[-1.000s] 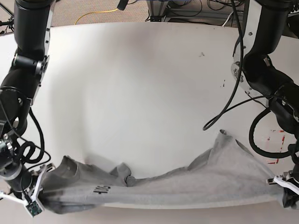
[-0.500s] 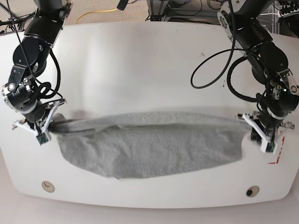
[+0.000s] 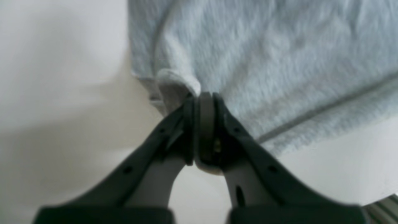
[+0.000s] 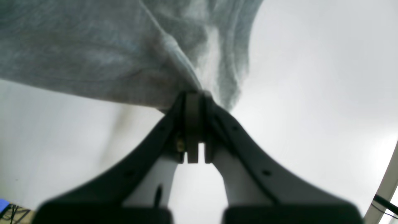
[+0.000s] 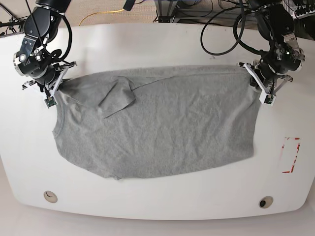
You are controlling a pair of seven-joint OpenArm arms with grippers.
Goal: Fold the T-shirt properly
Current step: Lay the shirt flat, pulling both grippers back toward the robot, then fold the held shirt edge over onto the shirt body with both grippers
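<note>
T-shirt [image 5: 162, 123], heather-grey, plain side up, lower part laid on white table [image 5: 147, 44], top corners held up in both closed pincers

No lettering, label, brand or number can be read anywhere: the grey T-shirt [image 5: 157, 128] is partly laid down with a plain side up, and the red marks [image 5: 291, 155] on the white table [image 5: 157, 44] form only an outline, not legible text.

White counter [image 5: 162, 44]: grey T-shirt [image 5: 162, 123] is only partly laid on it; red markings [image 5: 290, 155] are seen near one edge.
</note>
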